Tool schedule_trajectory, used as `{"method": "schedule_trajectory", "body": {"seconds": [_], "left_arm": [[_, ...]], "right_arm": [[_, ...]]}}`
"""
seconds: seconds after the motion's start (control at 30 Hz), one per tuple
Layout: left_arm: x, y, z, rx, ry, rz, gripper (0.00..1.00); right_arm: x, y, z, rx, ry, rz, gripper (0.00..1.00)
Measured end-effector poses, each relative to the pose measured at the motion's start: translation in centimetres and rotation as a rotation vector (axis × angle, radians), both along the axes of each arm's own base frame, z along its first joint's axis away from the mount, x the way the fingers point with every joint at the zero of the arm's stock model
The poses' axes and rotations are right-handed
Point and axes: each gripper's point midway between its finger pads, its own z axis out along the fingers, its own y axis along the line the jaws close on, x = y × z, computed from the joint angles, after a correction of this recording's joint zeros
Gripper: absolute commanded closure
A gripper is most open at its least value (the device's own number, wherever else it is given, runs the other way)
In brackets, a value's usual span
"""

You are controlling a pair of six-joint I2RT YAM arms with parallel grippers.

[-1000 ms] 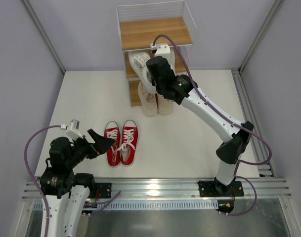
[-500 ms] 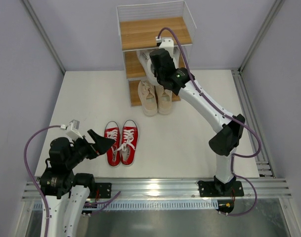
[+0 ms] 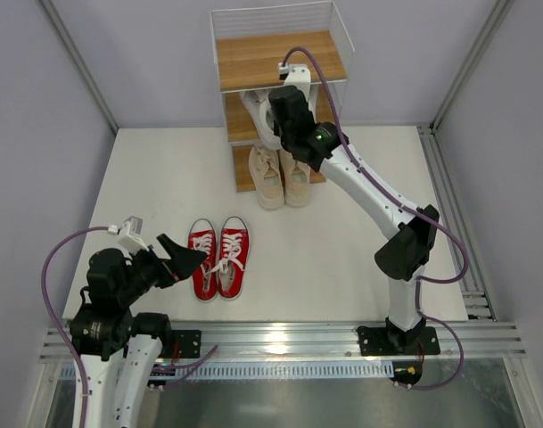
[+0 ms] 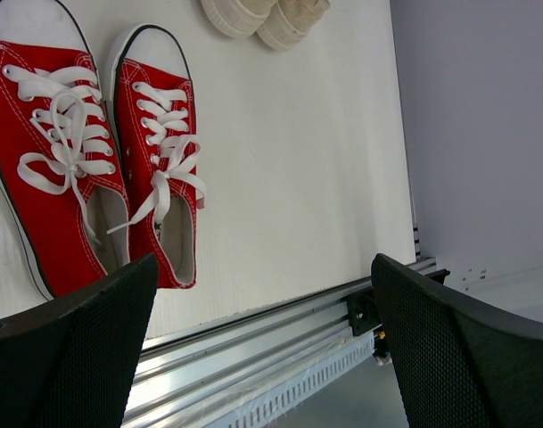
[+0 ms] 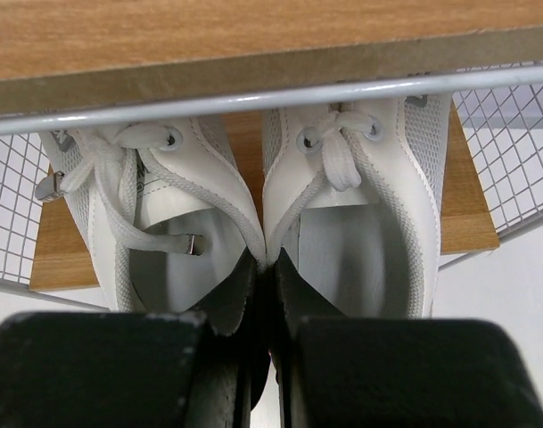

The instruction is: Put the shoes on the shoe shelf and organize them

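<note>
My right gripper (image 3: 276, 114) is shut on the pinched inner collars of the white pair (image 5: 378, 205), one finger inside each shoe (image 5: 267, 267). It holds the pair side by side on the middle board (image 5: 472, 214) of the shoe shelf (image 3: 275, 58), under the top board (image 5: 253, 40). The beige pair (image 3: 282, 178) sits on the bottom tier with heels sticking out. The red pair (image 3: 219, 256) lies on the table, also seen in the left wrist view (image 4: 93, 152). My left gripper (image 3: 187, 258) is open and empty beside the red pair (image 4: 262, 348).
White wire mesh (image 5: 512, 143) closes the shelf's sides. An aluminium rail (image 3: 280, 339) runs along the table's near edge. Grey walls with metal posts (image 3: 75, 62) surround the white table (image 3: 164, 178).
My right arm has reached farther toward the shelf and pushed the white pair in onto the middle tier. The left arm has not moved.
</note>
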Motion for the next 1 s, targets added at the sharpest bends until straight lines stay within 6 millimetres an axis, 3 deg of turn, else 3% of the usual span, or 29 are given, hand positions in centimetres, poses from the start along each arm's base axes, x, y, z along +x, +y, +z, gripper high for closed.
{"method": "schedule_trajectory", "body": {"seconds": [0.47, 0.63, 0.7, 0.83, 1.0], "left_arm": [[-0.3, 0.0, 0.3, 0.002, -0.001, -0.001, 0.00], [-0.3, 0.1, 0.2, 0.004, 0.004, 0.000, 0.00], [-0.3, 0.1, 0.3, 0.006, 0.001, 0.001, 0.01], [-0.3, 0.2, 0.5, 0.008, -0.005, 0.004, 0.00], [-0.3, 0.2, 0.5, 0.012, -0.007, 0.005, 0.00]], "right_arm": [[0.9, 0.2, 0.4, 0.033, -0.022, 0.010, 0.84], [1.9, 0.2, 2.3, 0.095, -0.097, -0.007, 0.68], [2.1, 0.4, 2.8, 0.117, -0.120, -0.007, 0.55], [2.2, 0.5, 2.8, 0.125, -0.132, -0.007, 0.44], [1.1, 0.1, 3.2, 0.133, -0.147, 0.001, 0.39]]}}
